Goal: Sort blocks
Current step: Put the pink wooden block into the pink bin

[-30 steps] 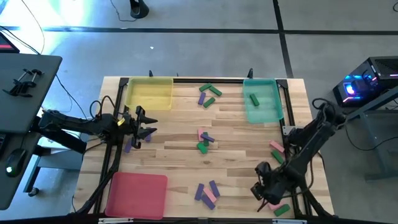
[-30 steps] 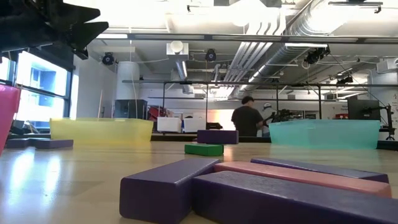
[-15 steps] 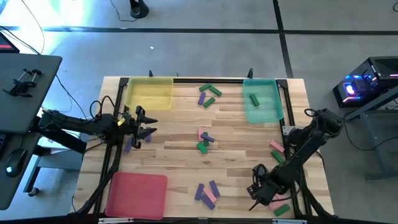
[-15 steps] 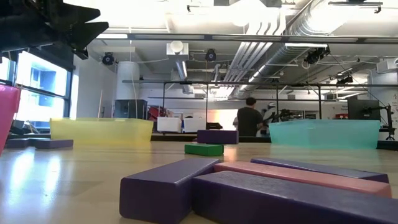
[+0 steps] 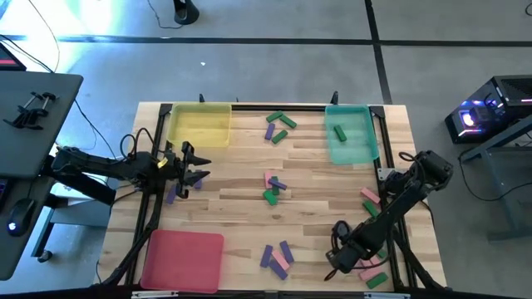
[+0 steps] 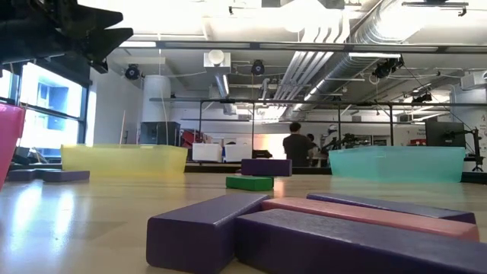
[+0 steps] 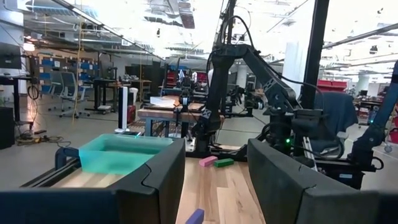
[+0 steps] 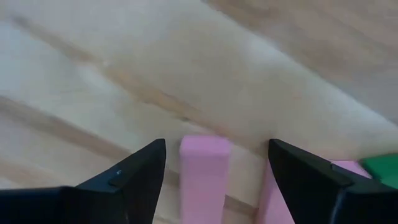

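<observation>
Green, pink and purple blocks lie scattered on the wooden table: a group at the centre (image 5: 273, 188), one near the far edge (image 5: 278, 126), one at the near edge (image 5: 277, 256), and one at the right edge (image 5: 368, 202). One green block (image 5: 339, 132) lies in the teal tray. My right gripper (image 5: 337, 259) is open low over the near right of the table. A pink block (image 8: 205, 168) lies between its fingers, untouched, with a second pink block (image 8: 273, 193) and a green one (image 8: 382, 165) beside it. My left gripper (image 5: 196, 175) waits open at the table's left, above purple blocks (image 5: 171, 195).
The yellow tray (image 5: 199, 124) sits at the far left corner, the teal tray (image 5: 362, 149) at the far right, and the red tray (image 5: 183, 259) at the near left. A black frame runs along the table's edges. People stand in the room far behind the table (image 6: 295, 148).
My right gripper has moved down close to the table, among the pink and green blocks at the near right. The blocks have not moved.
</observation>
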Motion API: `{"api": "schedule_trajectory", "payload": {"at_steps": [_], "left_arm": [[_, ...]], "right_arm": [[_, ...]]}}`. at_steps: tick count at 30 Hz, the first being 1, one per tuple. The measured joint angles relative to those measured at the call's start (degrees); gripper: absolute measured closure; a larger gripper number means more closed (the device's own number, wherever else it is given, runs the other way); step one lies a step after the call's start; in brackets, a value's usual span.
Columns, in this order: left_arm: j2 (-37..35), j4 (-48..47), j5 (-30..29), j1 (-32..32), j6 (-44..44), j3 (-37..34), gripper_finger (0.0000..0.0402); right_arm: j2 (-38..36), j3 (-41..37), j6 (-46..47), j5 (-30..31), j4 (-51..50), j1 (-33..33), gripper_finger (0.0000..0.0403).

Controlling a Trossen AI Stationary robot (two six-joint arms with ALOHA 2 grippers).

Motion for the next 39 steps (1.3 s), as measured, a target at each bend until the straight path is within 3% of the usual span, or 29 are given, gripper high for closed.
{"api": "schedule_trajectory", "payload": {"at_steps": [6,15,21,24,26,31,37,39], "left_arm": [[0.0,0.0,0.0,0.0,-0.2,0.0,0.0241],[0.0,-0.8,0.0,0.0,-0.5,0.0,0.0241],[0.0,-0.8,0.0,0.0,-0.5,0.0,0.0241],[0.0,-1.0,0.0,0.0,-0.5,0.0,0.0241],[0.0,-2.3,0.0,0.0,-0.5,0.0,0.0241],[0.0,-3.1,0.0,0.0,-0.5,0.0,0.0241],[2.8,5.3,0.0,-0.6,0.0,0.0,0.0241],[5.3,7.3,-0.1,-1.0,0.5,0.4,0.0241]], "right_arm": [[0.0,0.0,-0.4,-0.4,0.0,0.1,0.0159],[3.7,0.3,-5.6,-2.8,1.1,-0.8,0.0255],[3.6,0.3,-8.7,-1.2,0.7,-1.8,0.0329],[2.8,0.1,-9.3,1.8,0.3,-1.9,0.0329],[1.1,0.0,-9.4,6.8,-0.4,-1.8,0.0329],[-4.5,-0.3,-13.9,32.4,-2.7,-2.5,0.0329],[-9.9,-0.2,-35.1,53.1,1.0,-4.3,0.0329],[-11.0,-0.2,-41.7,57.0,2.7,-5.3,0.0329]]}}
